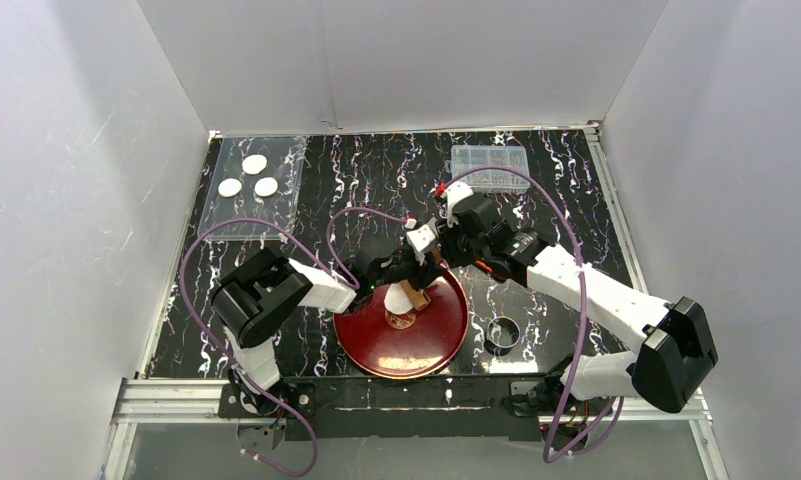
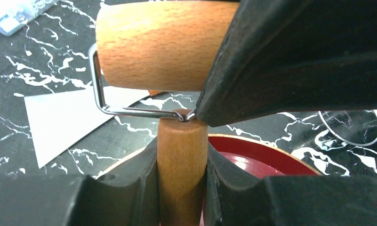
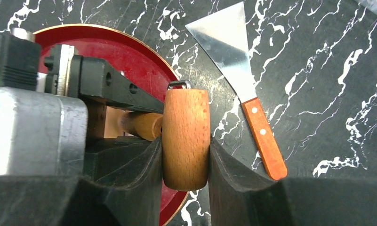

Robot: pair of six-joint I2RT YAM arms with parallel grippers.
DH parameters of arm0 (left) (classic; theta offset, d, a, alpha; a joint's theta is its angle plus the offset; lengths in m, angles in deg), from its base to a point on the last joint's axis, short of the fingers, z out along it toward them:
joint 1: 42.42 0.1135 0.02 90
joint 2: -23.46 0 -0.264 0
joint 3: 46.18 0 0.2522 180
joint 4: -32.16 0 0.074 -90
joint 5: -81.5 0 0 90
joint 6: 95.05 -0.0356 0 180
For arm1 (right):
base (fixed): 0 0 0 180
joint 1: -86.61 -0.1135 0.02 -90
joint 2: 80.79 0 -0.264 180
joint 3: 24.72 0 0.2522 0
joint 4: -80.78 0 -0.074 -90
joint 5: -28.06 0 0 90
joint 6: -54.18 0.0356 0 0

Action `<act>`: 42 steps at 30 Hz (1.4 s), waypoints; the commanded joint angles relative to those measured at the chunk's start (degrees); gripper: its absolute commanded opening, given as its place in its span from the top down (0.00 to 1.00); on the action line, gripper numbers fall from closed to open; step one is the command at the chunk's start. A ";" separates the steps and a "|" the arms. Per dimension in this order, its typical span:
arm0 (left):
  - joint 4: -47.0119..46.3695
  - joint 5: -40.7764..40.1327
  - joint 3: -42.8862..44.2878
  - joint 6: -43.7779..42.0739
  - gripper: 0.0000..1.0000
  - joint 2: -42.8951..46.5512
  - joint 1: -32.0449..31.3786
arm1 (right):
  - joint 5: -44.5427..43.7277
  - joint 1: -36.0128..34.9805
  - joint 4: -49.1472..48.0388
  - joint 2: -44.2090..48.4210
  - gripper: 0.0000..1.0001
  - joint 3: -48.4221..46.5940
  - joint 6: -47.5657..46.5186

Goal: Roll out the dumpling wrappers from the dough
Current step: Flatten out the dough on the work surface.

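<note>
A wooden rolling pin is held by both grippers over the far part of the red plate. My left gripper is shut on its handle. My right gripper is shut on the barrel. In the top view the two grippers, left and right, meet above the plate. A small white dough piece lies on the plate just below the pin. Three round white wrappers lie on a clear sheet at the far left.
A steel scraper with a wooden handle lies on the black marbled table beside the plate. A clear plastic box stands at the back. A metal ring cutter sits right of the plate. White walls enclose the table.
</note>
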 commanded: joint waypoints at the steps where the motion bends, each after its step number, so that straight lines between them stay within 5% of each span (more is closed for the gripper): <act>1: 3.41 -7.03 -1.70 4.63 1.00 -2.20 -0.38 | 11.34 -5.71 -2.26 1.24 0.99 4.47 5.32; 11: 4.31 -11.48 -4.46 5.82 1.00 -2.78 -2.35 | 7.42 -9.54 -6.06 3.81 0.99 12.05 11.60; 25: 3.79 -13.58 -12.99 5.82 1.00 4.11 -2.27 | 6.11 -13.06 -10.33 -1.50 0.99 11.25 14.81; 32: 3.60 -11.11 -17.44 -0.81 1.00 10.79 -0.85 | 4.84 -13.59 -9.61 -2.39 0.99 8.82 14.71; 42: 6.72 -4.56 -7.54 -5.41 1.00 13.78 2.22 | 1.68 -12.05 -4.11 -0.78 0.99 -2.44 5.73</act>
